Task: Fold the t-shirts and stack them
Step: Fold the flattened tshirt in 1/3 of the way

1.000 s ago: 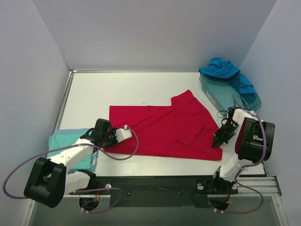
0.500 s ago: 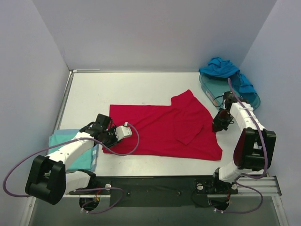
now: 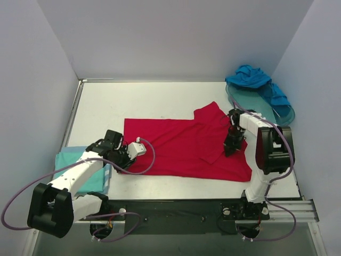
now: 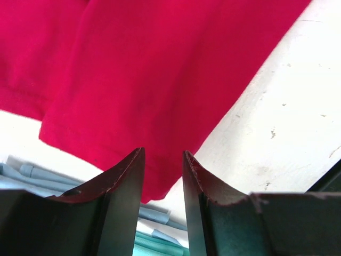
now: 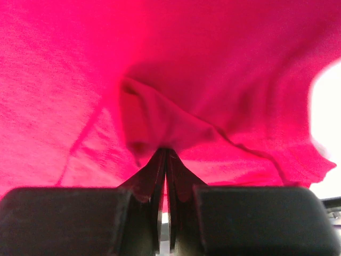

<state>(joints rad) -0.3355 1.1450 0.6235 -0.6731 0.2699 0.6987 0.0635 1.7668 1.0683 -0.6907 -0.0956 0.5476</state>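
Red t-shirt lies mostly flat across the middle of the white table in the top view, long side running left to right. One sleeve sticks up toward the upper right, and a small flap is folded over the body right of centre. The cloth is smooth and bright, w/ few wrinkles; the hem along the bottom edge is straight.

R gripper sits on the shirt's right part, just under that sleeve. In its wrist view the fingers are pressed together, pinching a small raised ridge of red cloth, w/ creases fanning out from the pinch.

L gripper is at the shirt's lower-left corner. Its fingers are a little apart, the red corner shows thru the gap below them, and nothing looks clamped.

Aqua t-shirt is folded at the lower left of the top view, partly under the L arm, just beside the red corner. Blue t-shirt is crumpled at the upper right, draped over the far end of the teal tray.
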